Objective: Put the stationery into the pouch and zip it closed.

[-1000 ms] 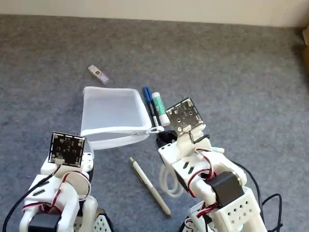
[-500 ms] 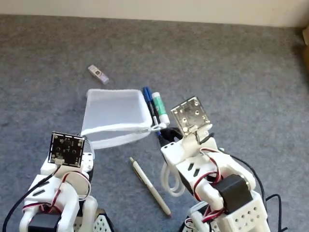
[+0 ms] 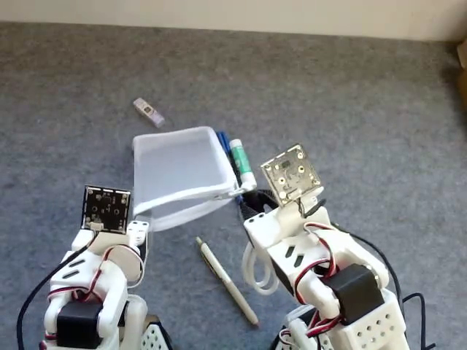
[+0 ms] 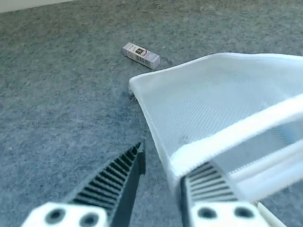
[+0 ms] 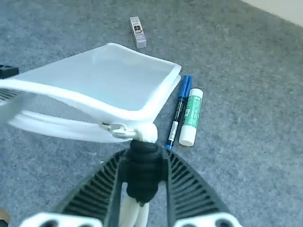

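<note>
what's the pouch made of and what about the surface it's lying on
The pouch looks like soft, white, translucent mesh fabric: a fine grid shows in its walls, which bend loosely, and a thicker woven band runs along the zip. The surface seems to be grey short-pile carpet or felt, matt with a fuzzy, mottled texture.

The pouch (image 3: 179,164) is white translucent mesh cloth with a woven tape rim. The right hand (image 5: 142,163) has ridged matt black plastic fingers (image 5: 106,182) pinching a rubbery black pull (image 5: 142,175). Just beyond it, a glossy glue stick (image 5: 190,116) lies on the rough grey carpeted table (image 5: 246,71).
</note>
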Action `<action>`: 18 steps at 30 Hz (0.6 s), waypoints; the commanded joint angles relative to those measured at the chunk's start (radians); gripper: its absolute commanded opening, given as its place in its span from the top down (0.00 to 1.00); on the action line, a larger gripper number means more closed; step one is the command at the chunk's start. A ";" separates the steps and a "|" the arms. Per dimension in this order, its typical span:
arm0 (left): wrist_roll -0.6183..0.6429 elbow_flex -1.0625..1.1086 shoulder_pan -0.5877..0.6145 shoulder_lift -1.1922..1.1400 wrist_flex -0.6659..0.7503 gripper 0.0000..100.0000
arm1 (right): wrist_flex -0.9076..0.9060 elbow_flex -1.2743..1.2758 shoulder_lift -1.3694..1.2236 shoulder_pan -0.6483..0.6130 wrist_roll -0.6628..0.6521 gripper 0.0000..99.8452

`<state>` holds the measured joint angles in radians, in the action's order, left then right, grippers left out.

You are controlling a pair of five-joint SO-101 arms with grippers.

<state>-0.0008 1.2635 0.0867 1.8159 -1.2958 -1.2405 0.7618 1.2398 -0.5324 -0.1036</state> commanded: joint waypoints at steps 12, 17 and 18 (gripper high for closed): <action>0.015 -0.165 0.010 -0.002 0.026 0.99 | -0.036 -0.061 0.001 0.015 -0.002 0.83; 0.015 -0.236 0.012 -0.004 0.026 0.99 | -0.084 -0.068 0.002 0.016 0.035 0.82; 0.015 -0.246 0.012 -0.004 0.026 0.99 | -0.085 -0.068 0.002 0.018 0.046 0.82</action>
<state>0.0054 1.1116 0.0867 1.8144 -1.2912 -1.3157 0.7618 1.2398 -0.5309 -0.0882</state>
